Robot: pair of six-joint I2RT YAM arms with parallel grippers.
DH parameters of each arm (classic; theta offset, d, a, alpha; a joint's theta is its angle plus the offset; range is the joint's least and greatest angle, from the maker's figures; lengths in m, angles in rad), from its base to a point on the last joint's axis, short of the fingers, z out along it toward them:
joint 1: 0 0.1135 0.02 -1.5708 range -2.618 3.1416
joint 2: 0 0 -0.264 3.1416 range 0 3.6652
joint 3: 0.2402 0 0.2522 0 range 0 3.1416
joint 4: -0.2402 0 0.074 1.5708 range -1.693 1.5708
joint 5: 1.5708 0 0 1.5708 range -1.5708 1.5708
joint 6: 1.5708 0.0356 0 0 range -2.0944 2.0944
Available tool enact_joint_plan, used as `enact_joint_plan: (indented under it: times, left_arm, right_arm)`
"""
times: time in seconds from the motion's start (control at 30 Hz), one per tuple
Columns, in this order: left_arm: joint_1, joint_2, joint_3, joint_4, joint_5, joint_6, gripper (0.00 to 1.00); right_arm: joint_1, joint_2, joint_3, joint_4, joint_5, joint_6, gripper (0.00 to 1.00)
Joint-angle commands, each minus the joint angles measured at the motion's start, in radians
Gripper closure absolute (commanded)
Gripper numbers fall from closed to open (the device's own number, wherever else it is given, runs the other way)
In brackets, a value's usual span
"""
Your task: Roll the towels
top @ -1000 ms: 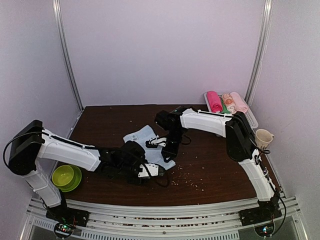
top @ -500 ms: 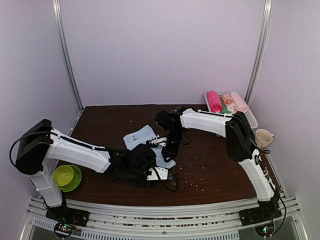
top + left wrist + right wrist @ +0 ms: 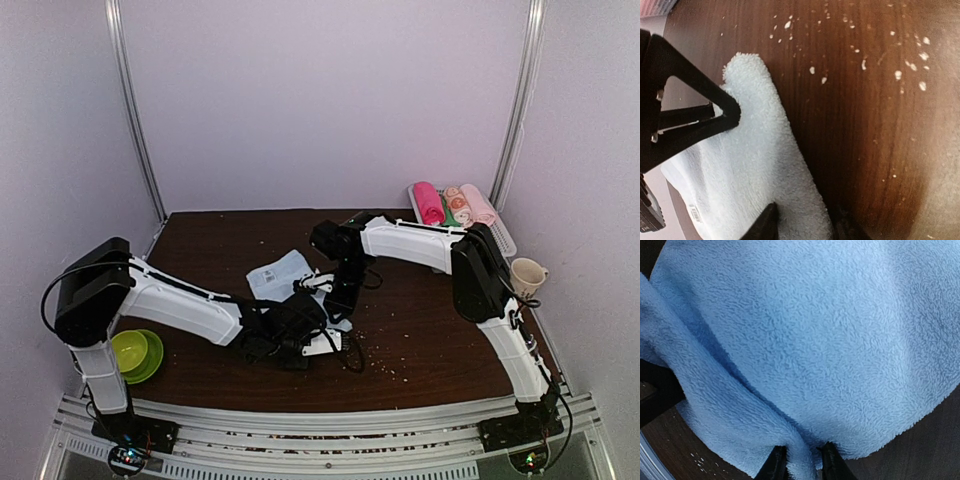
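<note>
At bench point(image 3: 430, 320) centre | pale blue towel point(image 3: 283, 272) runs far-left to near-right | left end effector point(image 3: 806, 222) spread astride near edge | right end effector point(image 3: 802, 464) pinching a fold

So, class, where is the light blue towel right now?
In the top view the light blue towel lies on the table, slightly left of centre; the right tool pinches a fold, the left tool straddles its near edge.

My three cameras all meet at the light blue towel point(image 3: 283, 272)
The top one looks down from high behind over the whole table point(image 3: 200, 250); my left wrist view sits close above the towel's edge, and the right wrist is closer still, cloth-filled.
</note>
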Motion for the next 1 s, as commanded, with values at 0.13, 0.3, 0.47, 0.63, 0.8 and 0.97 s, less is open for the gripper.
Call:
enact_joint_plan:
  times: [0.13,0.3,0.47,0.63,0.8,0.97]
  left_arm:
    - [0.0,0.081,0.016,-0.084,-0.035,-0.034,0.91]
    - [0.001,0.087,0.023,-0.098,0.015,-0.035,1.0]
    - [0.0,0.086,0.036,-0.085,0.125,-0.01,1.0]
    - [0.0,0.14,0.123,-0.091,0.24,0.042,1.0]
    - [-0.036,0.154,0.129,-0.105,0.335,0.121,1.0]
    - [-0.071,0.042,-0.051,-0.017,0.348,0.204,1.0]
  right_arm:
    - [-0.02,0.004,0.014,-0.018,0.036,0.002,0.72]
    - [-0.043,-0.096,-0.101,0.045,0.034,0.018,0.44]
    - [-0.111,-0.272,-0.266,0.166,0.044,0.11,0.0]
    - [-0.174,-0.446,-0.414,0.274,0.15,0.212,0.01]
    - [-0.182,-0.643,-0.614,0.427,0.296,0.246,0.01]
    - [-0.166,-0.829,-0.827,0.62,0.346,0.269,0.0]
